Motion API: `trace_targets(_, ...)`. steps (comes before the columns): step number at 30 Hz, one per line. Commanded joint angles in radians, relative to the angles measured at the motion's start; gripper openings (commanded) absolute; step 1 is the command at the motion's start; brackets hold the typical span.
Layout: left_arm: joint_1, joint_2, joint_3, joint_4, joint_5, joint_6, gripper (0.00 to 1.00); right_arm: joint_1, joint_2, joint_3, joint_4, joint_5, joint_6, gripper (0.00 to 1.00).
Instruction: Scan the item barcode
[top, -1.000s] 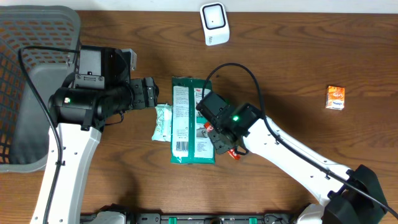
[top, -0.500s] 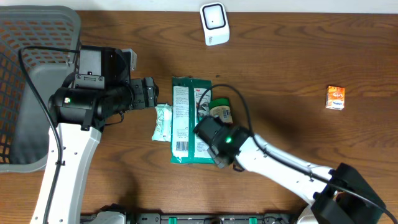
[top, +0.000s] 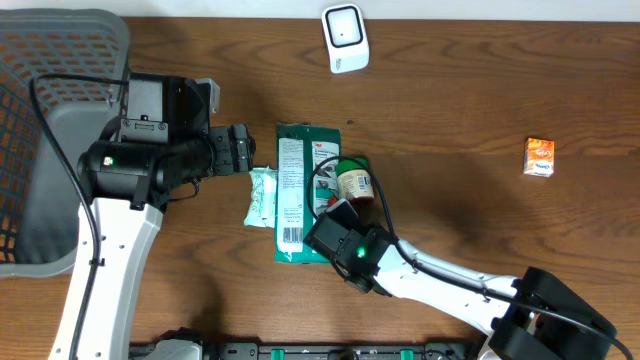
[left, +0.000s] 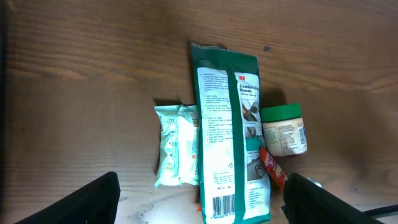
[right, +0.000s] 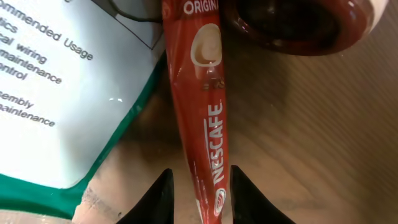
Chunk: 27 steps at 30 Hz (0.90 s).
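The right gripper (right: 199, 186) straddles the sachet (right: 198, 81), jaws narrowly apart and not seen clamped. The sachet lies flat on the desk (right: 311, 124) between its fingertips. The left gripper (left: 205, 199) gapes, empty. Judged: grasp pending; lift and presentation to the scanner (top: 343, 38), well apart, outstanding.

L arm (top: 108, 255) is rising from the near-left edge, bending at a bulky black joint, w/ forearm lying level and pointing to its R. L gripper (top: 244, 150) is hanging w/ jaws wide apart. In the wrist cam, its fingers (left: 93, 199) are sitting at the two bottom corners. R arm (top: 455, 285) is stretching low from the near-right corner diag. up-left, its wrist (top: 345, 242) showing a green light. R gripper (right: 199, 186) is pointing down, fingertips standing narrowly apart; can't tell if it's pinching.
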Motion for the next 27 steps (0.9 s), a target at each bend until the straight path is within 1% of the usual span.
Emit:
trace_targets(1,0.002,-0.001,0.013,-0.001,-0.010,-0.002,0.85,0.007,-0.002,-0.006,0.005,0.035,0.015,0.20)
trace_targets(3,0.002,-0.001,0.013,-0.001,-0.010,-0.002,0.85,0.007,0.000,-0.013,0.014,0.035,0.014,0.20)
trace_targets(5,0.002,-0.001,0.013,0.000,-0.010,-0.002,0.84,0.006,0.006,-0.032,0.041,0.035,0.014,0.22)
trace_targets(7,0.002,-0.001,0.013,-0.001,-0.010,-0.002,0.85,0.006,0.011,-0.047,0.061,0.035,0.014,0.23)
trace_targets(12,0.002,-0.001,0.013,0.000,-0.010,-0.002,0.84,0.005,0.014,-0.050,0.064,0.045,0.014,0.15)
trace_targets(23,0.002,-0.001,0.013,-0.001,-0.010,-0.002,0.85,-0.018,0.015,-0.072,0.071,0.056,0.014,0.15)
trace_targets(24,0.002,-0.001,0.013,-0.001,-0.010,-0.002,0.85,-0.018,0.015,-0.074,0.072,0.056,0.014,0.15)
trace_targets(26,0.002,-0.001,0.013,-0.001,-0.010,-0.002,0.84,-0.018,0.015,-0.077,0.075,0.056,0.014,0.01)
trace_targets(27,0.002,-0.001,0.013,-0.001,-0.010,-0.002,0.85,-0.018,0.015,-0.077,0.075,0.056,0.014,0.01)
